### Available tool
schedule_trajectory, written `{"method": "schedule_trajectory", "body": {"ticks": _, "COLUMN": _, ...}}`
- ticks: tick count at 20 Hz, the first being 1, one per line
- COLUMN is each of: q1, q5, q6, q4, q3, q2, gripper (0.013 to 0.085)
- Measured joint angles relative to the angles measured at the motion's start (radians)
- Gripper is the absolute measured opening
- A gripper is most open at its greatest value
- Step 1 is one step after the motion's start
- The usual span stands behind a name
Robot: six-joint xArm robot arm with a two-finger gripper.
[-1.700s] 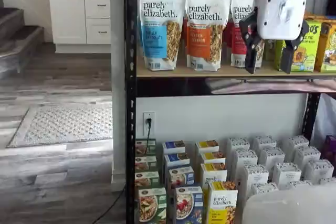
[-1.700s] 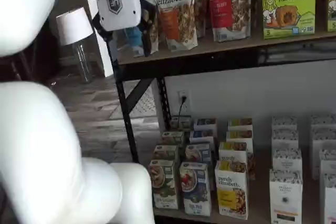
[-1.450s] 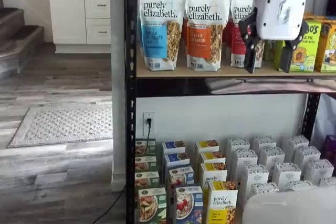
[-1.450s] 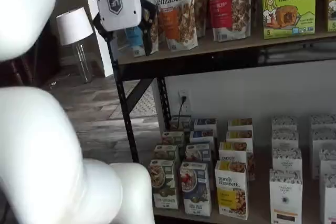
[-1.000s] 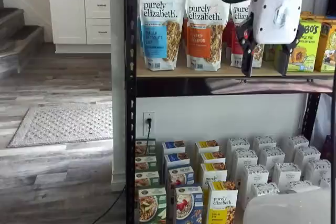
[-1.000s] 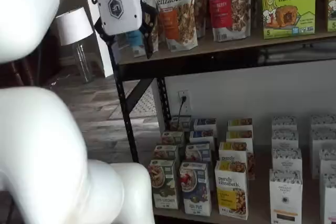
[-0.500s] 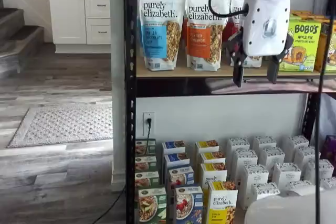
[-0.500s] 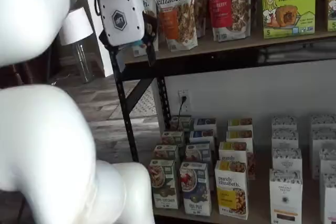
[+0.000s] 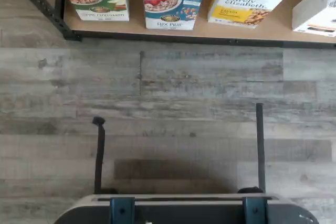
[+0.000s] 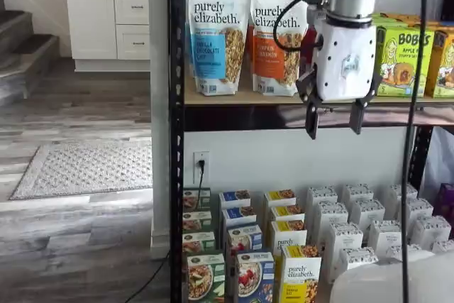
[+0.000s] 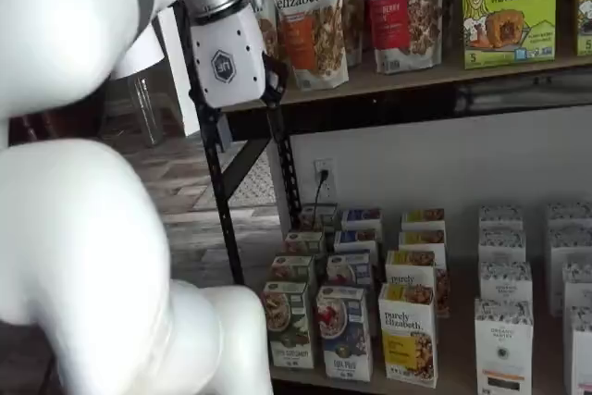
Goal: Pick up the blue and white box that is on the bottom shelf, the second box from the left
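Observation:
The blue and white box [image 10: 254, 275] stands at the front of the bottom shelf [image 9: 131, 29], between a green-and-white box and a yellow one. It also shows in a shelf view [image 11: 344, 331] and from above in the wrist view [image 9: 172, 1]. My gripper [image 10: 333, 121] hangs in front of the upper tier's dark front rail, well above the box and to its right. Its two black fingers point down with a plain gap between them and hold nothing. Its white body [image 11: 227, 64] shows in both shelf views.
A green-and-white box [image 10: 204, 277] and a yellow purely elizabeth box [image 10: 300, 273] flank the target, with more rows behind and white boxes [image 10: 369, 225] to the right. Granola bags [image 10: 216, 33] and Bobo's boxes [image 10: 401, 54] fill the upper tier. A black post [image 10: 176, 140] stands left. The arm's white link [image 11: 83, 256] blocks one view.
The gripper has come down and moved left, from level with the upper tier's bags to the height of the front rail. Its fingers stay open; the boxes have not moved.

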Motion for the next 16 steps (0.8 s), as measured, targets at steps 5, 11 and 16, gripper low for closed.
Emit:
{"method": "schedule_trajectory", "body": {"ticks": 5, "q1": -0.011, "q5": -0.1, "q6": -0.006, "q4": -0.009, "q3": 0.086, "q2": -0.013, "gripper": 0.085}}
{"method": "schedule_trajectory", "body": {"ticks": 11, "q1": -0.028, "q5": -0.223, "q6": -0.02, "q4": 0.021, "q3": 0.204, "q2": -0.029, "gripper": 0.085}}
{"method": "schedule_trajectory", "body": {"ticks": 16, "q1": -0.004, "q5": -0.317, "q6": 0.005, "q4": 0.023, "q3": 0.289, "q2": -0.023, "gripper": 0.085}}
